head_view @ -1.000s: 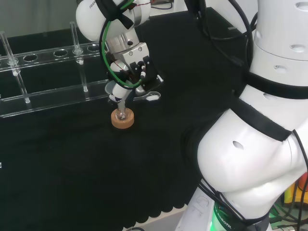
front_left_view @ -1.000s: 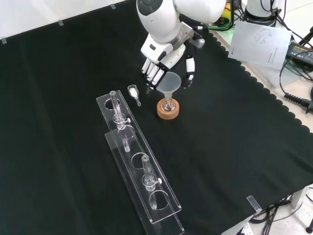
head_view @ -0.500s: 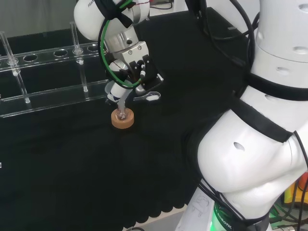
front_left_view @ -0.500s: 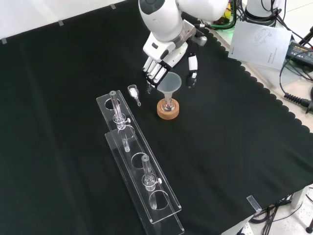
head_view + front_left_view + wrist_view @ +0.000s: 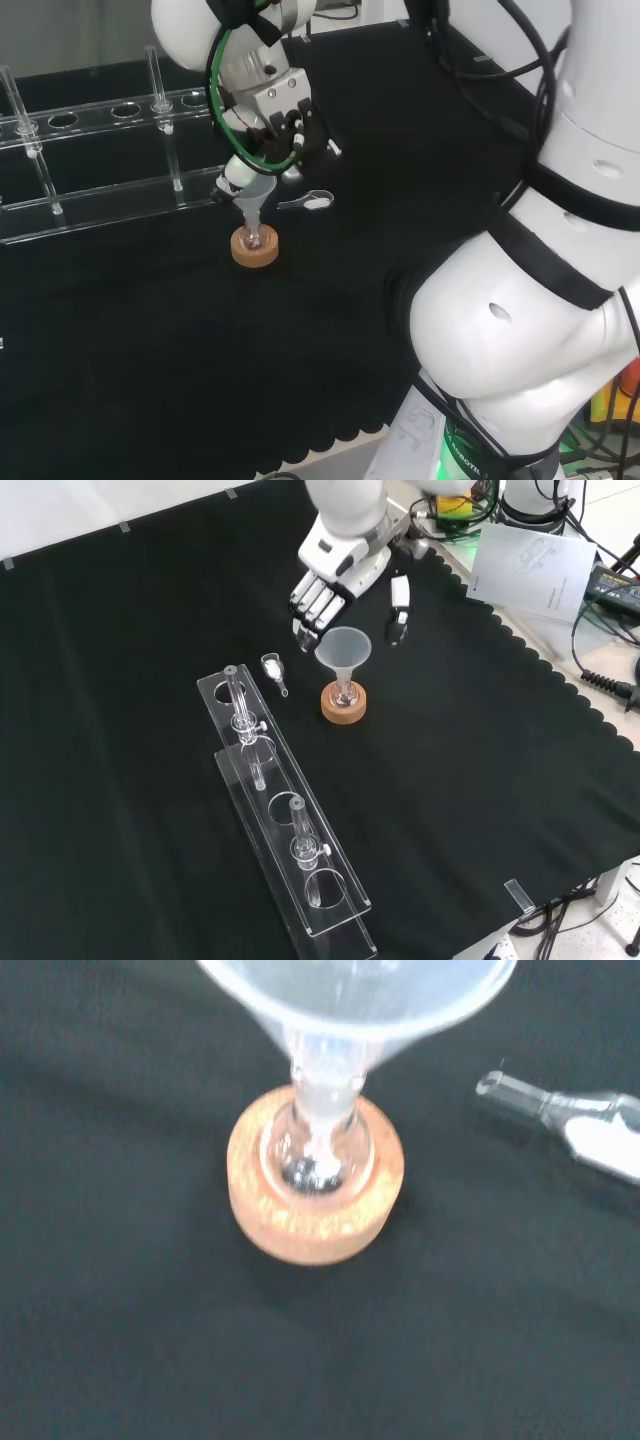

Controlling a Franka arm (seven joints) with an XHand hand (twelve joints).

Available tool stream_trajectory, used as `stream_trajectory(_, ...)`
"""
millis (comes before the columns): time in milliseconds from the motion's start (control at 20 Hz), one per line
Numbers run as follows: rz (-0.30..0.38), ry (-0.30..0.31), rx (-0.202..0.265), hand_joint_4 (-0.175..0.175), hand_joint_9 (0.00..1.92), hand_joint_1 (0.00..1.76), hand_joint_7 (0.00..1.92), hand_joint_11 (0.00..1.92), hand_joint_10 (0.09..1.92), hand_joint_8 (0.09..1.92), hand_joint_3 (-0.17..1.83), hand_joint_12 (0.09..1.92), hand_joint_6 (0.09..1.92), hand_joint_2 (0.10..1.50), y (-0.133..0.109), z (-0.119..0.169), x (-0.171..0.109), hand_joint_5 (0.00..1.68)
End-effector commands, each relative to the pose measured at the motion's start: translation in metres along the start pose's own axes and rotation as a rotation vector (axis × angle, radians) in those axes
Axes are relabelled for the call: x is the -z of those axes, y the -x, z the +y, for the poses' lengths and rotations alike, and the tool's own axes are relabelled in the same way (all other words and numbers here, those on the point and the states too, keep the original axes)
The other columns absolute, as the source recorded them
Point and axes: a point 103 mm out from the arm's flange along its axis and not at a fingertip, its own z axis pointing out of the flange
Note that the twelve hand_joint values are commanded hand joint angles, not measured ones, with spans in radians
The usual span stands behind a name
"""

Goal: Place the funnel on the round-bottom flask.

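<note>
Fingers [image 5: 318, 600] straight above clear funnel [image 5: 344, 652] seated in round-bottom flask [image 5: 316, 1156].

Funnel [image 5: 350, 1000]: translucent, smooth, faintly frosted plastic. Round-bottom flask [image 5: 315, 1155]: clear glossy glass, seated in a grainy matt cork stand [image 5: 310, 1225]. Bench [image 5: 480, 780]: matt black cloth; rack [image 5: 285, 815]: clear, shiny acrylic.

In the front view, bare cloth [image 5: 480, 770] lies right of the funnel [image 5: 344, 652]; left, a vial [image 5: 272, 669] and rack [image 5: 285, 810] crowd in
</note>
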Motion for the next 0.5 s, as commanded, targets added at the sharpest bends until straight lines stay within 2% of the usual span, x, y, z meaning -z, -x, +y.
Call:
stream_trajectory(50,0.018,0.116,-0.037,-0.067,0.26,0.54,0.07,0.13,0.76,0.66,0.26,1.44,0.09,0.78,0.023,-0.034,0.035,0.25)
stream_trajectory(500,0.064,0.143,-0.124,-0.069,0.35,0.58,0.16,0.18,0.73,0.71,0.29,1.42,0.09,0.80,0.074,-0.062,0.030,0.32)
